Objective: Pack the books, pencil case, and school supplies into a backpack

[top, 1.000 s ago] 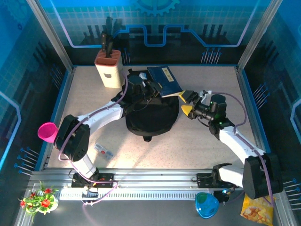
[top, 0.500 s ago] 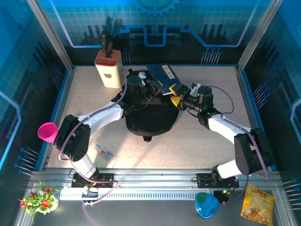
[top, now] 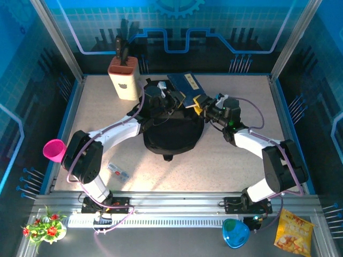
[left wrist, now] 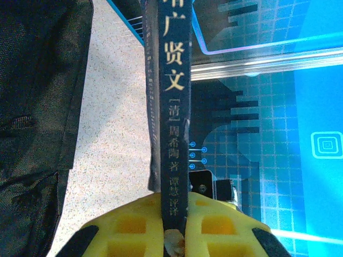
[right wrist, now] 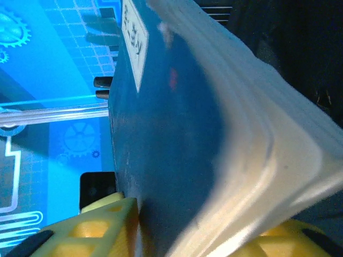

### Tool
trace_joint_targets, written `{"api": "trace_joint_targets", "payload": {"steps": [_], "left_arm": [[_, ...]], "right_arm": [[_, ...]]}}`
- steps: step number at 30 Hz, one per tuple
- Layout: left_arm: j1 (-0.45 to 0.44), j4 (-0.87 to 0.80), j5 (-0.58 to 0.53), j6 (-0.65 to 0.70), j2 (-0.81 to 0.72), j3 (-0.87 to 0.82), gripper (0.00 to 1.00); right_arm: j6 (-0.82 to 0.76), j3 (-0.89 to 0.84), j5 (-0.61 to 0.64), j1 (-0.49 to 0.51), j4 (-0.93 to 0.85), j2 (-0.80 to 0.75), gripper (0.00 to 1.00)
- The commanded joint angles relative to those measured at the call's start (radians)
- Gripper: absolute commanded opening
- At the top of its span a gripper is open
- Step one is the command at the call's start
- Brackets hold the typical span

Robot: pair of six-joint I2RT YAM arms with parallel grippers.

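- The books (top: 185,85) sat at about 1 o'clock from the black backpack (top: 171,134), at its far edge and not yet inside it.
- The left fingers (left wrist: 128,225) were clenched on a dark spine with pale lettering. In the left wrist view the backpack lay at 9 o'clock of that spine, with bare bench (left wrist: 112,123) between them.
- The right fingers (right wrist: 91,230), reaching in from 3 o'clock, bracketed the books. One pad lay against the blue cover and the other was down by the white page edges, which looked to us like a grasp.
- We judged that two holds were used because thin, floppy books sag from a single pinch. A grip at each side would keep them flat and steerable.
- We thought the backpack's soft mouth, near 12 o'clock, was the main risk, since a corner could snag on the fabric.
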Motion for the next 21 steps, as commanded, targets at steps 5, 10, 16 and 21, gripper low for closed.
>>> {"api": "trace_joint_targets", "payload": {"steps": [5,10,16,21], "left_arm": [[-0.003,0.019,-0.006,0.028,-0.021,-0.019,0.27],[0.004,-0.179,-0.054,0.187,-0.063,-0.021,0.56],[-0.004,-0.496,-0.135,0.381,-0.077,-0.013,0.65],[-0.045,-0.598,-0.122,0.466,-0.050,-0.021,0.67]], "right_arm": [[-0.048,0.005,0.031,0.010,0.025,-0.017,0.19],[-0.177,-0.005,0.048,-0.027,-0.101,-0.116,0.11],[-0.344,-0.036,0.046,-0.111,-0.274,-0.265,0.08],[-0.459,-0.055,0.062,-0.164,-0.439,-0.358,0.08]]}}
